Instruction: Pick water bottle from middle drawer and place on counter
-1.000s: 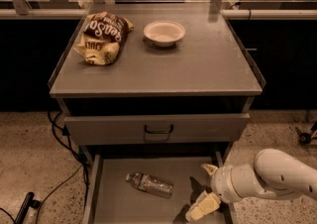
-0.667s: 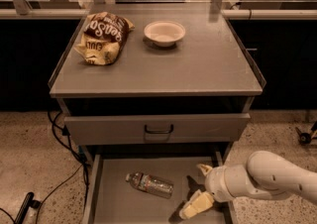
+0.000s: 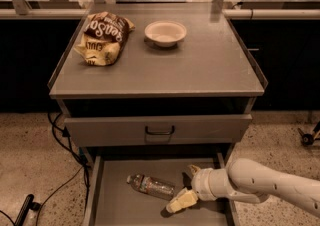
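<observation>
The water bottle (image 3: 150, 186) lies on its side on the floor of the open middle drawer (image 3: 115, 207), cap to the left. My gripper (image 3: 186, 186) reaches in from the right, low over the drawer. It is open, with one cream fingertip (image 3: 181, 201) in front of the bottle's right end and the other behind it. It holds nothing. The counter (image 3: 200, 67) is the grey cabinet top above.
A crumpled chip bag (image 3: 102, 37) and a white bowl (image 3: 165, 32) sit on the counter's far half. The upper drawer front with a dark handle (image 3: 160, 131) is shut above the open drawer. Cables (image 3: 65, 135) run on the floor at left.
My arm has moved left inside the drawer, bringing the open gripper up to the bottle's right end. The bottle has not moved.
</observation>
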Controlling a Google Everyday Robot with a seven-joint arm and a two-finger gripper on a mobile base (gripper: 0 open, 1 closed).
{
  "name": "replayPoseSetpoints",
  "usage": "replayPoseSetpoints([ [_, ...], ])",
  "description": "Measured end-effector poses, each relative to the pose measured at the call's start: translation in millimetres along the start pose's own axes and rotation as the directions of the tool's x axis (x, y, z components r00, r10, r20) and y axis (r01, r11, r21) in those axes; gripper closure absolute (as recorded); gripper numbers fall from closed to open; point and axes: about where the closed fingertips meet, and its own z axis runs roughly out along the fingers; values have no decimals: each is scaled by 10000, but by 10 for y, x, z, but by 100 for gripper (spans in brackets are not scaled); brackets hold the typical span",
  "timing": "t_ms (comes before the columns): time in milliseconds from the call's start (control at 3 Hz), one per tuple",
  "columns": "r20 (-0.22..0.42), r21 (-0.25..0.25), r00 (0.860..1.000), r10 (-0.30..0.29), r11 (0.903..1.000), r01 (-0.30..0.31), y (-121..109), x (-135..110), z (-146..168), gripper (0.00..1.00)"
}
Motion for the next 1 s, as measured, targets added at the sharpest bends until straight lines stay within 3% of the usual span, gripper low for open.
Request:
replayPoseSetpoints([
  [333, 136, 625, 9997, -225, 9978, 216, -207, -57, 395, 0],
  [1000, -212, 945, 9982, -566, 9938, 583, -287, 50, 948, 0],
])
